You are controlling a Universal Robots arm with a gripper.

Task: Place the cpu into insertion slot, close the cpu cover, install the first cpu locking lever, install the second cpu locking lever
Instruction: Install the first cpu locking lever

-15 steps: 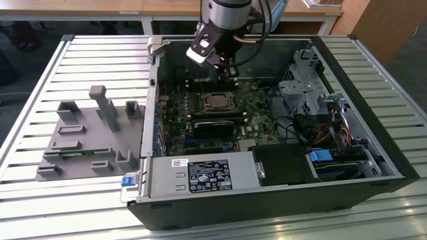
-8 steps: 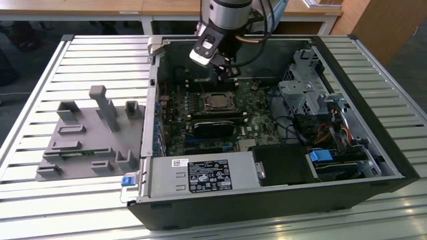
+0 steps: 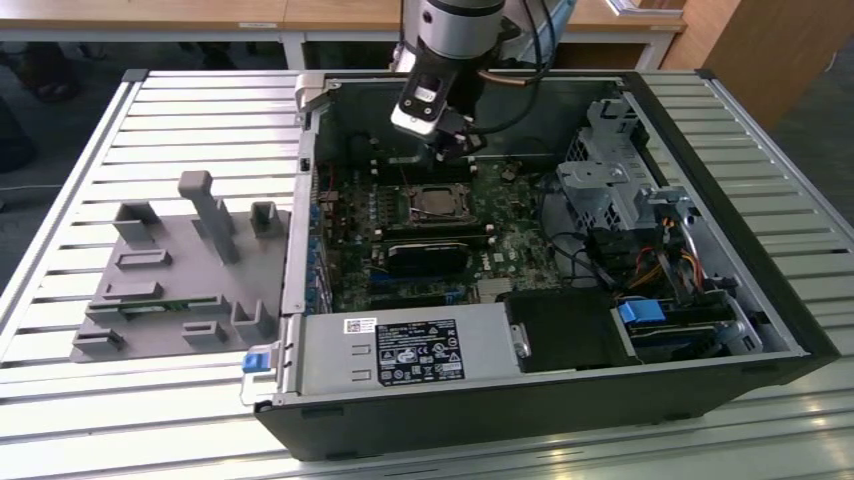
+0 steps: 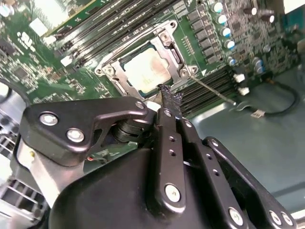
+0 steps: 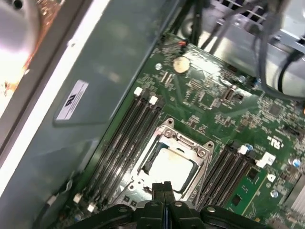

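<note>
Found dull silver square cpu (image 4: 145, 71) seated in black-rimmed insertion slot (image 5: 148, 155), silver-grey frame cpu cover (image 4: 167, 47) down over it. Noted black tool (image 4: 170, 98) pinched shut, empty, beside thin steel locking lever (image 4: 212, 90); probably best pressed steadily, off the chip.

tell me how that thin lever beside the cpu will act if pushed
The lever is a thin bare metal rod, so it probably flexes and springs back. Its narrow, smooth shaft could slip off a pusher. It looks anchored at its end near the cpu, so it should swing rather than slide.
</note>
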